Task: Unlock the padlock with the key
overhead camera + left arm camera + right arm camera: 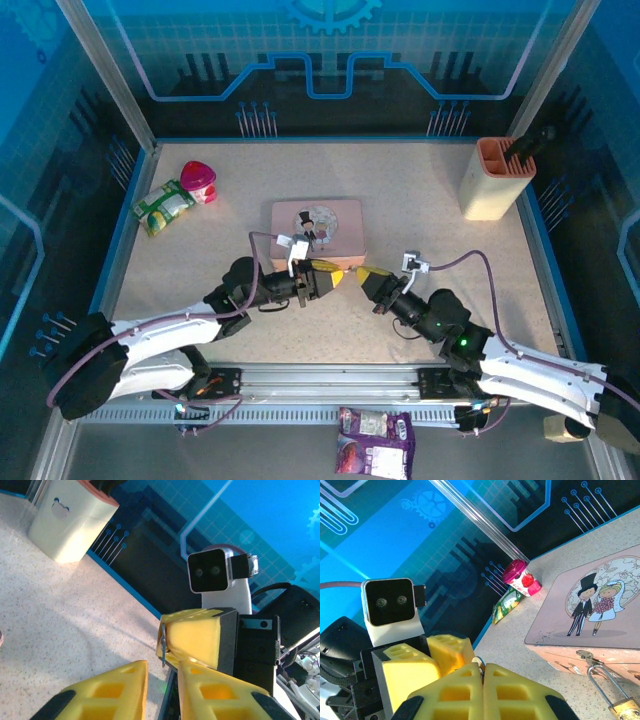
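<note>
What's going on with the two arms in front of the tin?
Looks like a key handover. The two grippers meet tip to tip in front of the pink tin. The right gripper is shut on the key, a thin sliver at its fingertips. The left gripper has its jaws slightly apart right beside it. The padlock hangs from the tin's front latch, with neither gripper on it yet.

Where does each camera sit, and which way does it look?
Top external: above, behind the bases, looking down on the table; both arms, left gripper and right gripper, show.
Left wrist: faces rightward, at beige holder and the right gripper holding the key; own fingers below.
Right wrist: faces leftward, at the left gripper, pink tin and padlock; own fingers shut.
Shared: wrist views face each other; top and right wrist show the tin.
</note>
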Controlling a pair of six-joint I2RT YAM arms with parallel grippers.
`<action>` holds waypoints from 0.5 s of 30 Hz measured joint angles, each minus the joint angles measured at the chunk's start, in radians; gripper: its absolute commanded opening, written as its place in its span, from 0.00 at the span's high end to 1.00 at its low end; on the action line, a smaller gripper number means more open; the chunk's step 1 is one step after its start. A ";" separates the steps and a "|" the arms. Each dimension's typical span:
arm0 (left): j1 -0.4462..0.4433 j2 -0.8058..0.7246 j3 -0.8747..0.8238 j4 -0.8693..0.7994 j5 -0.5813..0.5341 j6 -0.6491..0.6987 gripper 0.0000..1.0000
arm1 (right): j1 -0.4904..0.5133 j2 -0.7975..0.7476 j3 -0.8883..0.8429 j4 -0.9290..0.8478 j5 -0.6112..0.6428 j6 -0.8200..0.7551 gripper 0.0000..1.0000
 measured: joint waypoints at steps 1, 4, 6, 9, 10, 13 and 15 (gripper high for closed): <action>0.000 0.005 0.000 0.010 0.002 -0.007 0.73 | 0.000 0.000 0.000 0.003 0.000 0.003 1.00; 0.000 0.025 0.000 0.031 0.010 -0.018 0.72 | 0.000 0.006 0.000 0.013 -0.003 0.007 1.00; 0.000 0.036 0.000 0.045 0.017 -0.024 0.72 | 0.000 0.013 0.000 0.015 -0.004 0.012 1.00; 0.000 0.048 0.000 0.063 0.025 -0.037 0.74 | 0.000 0.026 0.000 0.019 -0.008 0.019 1.00; 0.000 0.051 0.000 0.066 0.027 -0.039 0.75 | 0.000 0.031 0.000 0.023 -0.010 0.022 1.00; 0.000 0.055 0.000 0.069 0.032 -0.041 0.82 | 0.000 0.055 0.000 0.046 -0.020 0.028 1.00; 0.000 0.062 0.000 0.074 0.034 -0.043 0.86 | 0.000 0.072 0.000 0.064 -0.027 0.034 1.00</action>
